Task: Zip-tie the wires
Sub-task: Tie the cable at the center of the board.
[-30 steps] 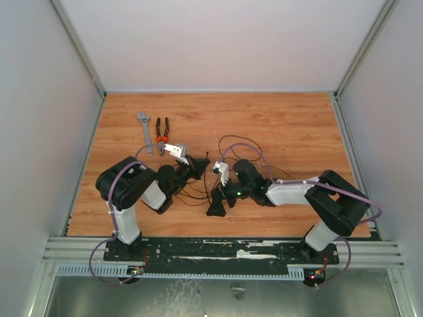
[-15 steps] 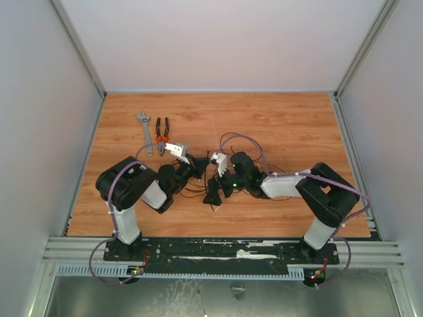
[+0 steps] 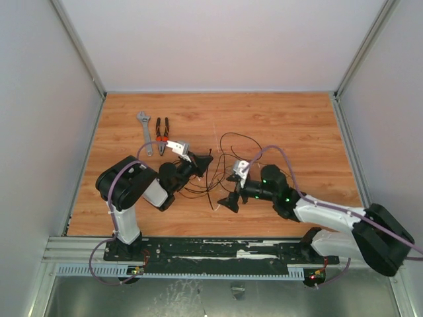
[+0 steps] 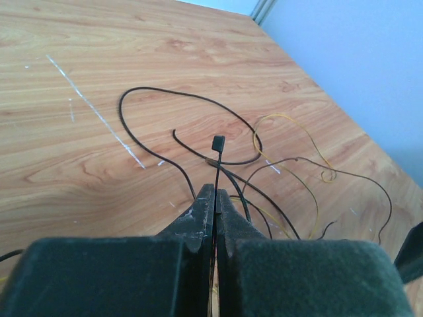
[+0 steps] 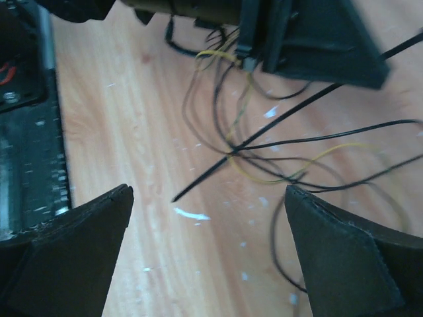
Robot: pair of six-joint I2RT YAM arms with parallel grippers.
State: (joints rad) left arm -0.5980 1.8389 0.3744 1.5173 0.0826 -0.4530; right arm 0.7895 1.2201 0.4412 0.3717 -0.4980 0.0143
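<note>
My left gripper [image 3: 201,161] [image 4: 216,192] is shut on the zip tie [image 4: 217,165], a thin black strip whose square head stands up past the fingertips. In the top view the zip tie [image 3: 210,188] runs from the left gripper down toward the table's near edge. The wires [image 3: 243,141] [image 4: 198,109] lie in loose black and yellow loops on the wood around both grippers. My right gripper [image 3: 232,189] [image 5: 208,191] is wide open just right of the strip, holding nothing. Its wrist view shows the zip tie [image 5: 264,135] crossing the wires [image 5: 310,162], its pointed end just ahead of the open fingers.
A grey wrench [image 3: 143,129] and orange-handled pliers [image 3: 162,132] lie at the back left of the wooden table [image 3: 297,119]. White walls close in the left, right and back. A metal rail [image 3: 225,254] with the arm bases runs along the near edge.
The right arm has swung its elbow out to the right and drawn its open gripper back from the left gripper. The left gripper has kept its hold and place.
</note>
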